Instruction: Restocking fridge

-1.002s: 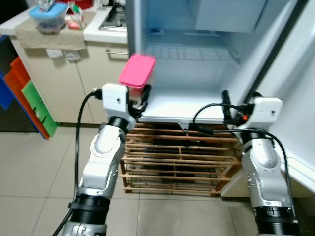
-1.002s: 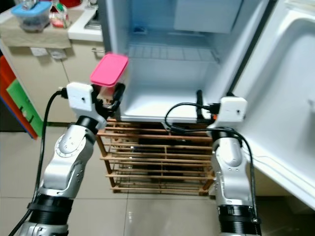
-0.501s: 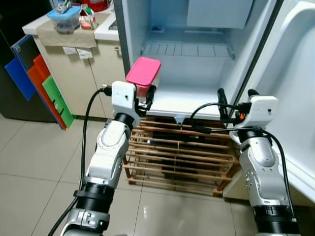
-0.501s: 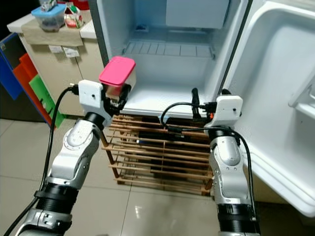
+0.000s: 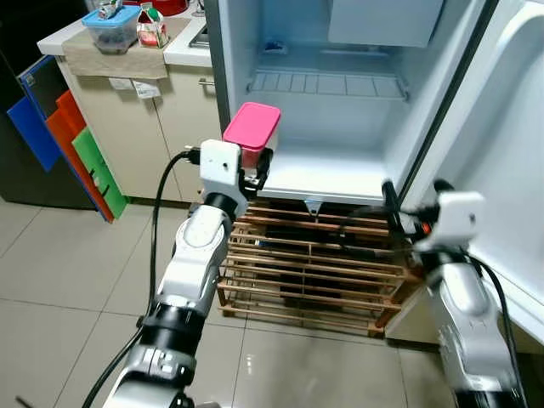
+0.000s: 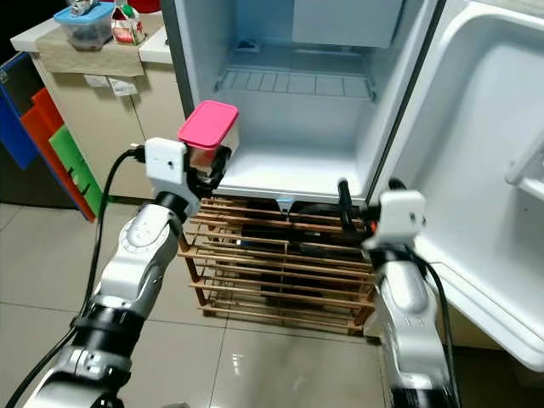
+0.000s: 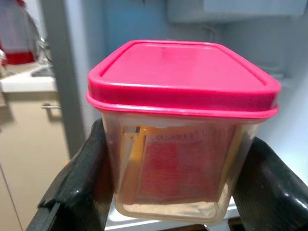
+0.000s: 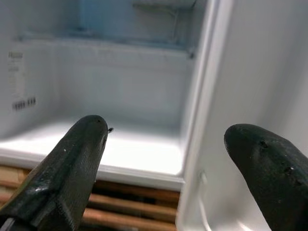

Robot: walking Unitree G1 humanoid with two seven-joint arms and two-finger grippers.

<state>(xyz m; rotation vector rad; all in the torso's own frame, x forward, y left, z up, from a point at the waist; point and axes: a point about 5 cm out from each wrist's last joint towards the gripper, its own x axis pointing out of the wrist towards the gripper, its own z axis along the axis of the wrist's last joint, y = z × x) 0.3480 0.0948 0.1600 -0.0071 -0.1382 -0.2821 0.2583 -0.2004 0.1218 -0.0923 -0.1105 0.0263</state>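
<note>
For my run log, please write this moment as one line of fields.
phase: carry to fridge | left tool: shut on pink-lidded container, at fridge bottom shelf's left edge | right tool: open, empty, by fridge door | container: not yet set down

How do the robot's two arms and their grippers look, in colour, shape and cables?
Both arms are silver and rounded, with black ribbed cuffs lower down and a white boxy wrist block. The left gripper and the right gripper each have two long black fingers. Black cables loop outside each forearm.

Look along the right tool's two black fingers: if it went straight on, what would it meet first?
The right tool, open, points into the open fridge. It would probably cross above the white bottom shelf and meet the back wall first, passing close to the door frame; depth is unclear.
</note>
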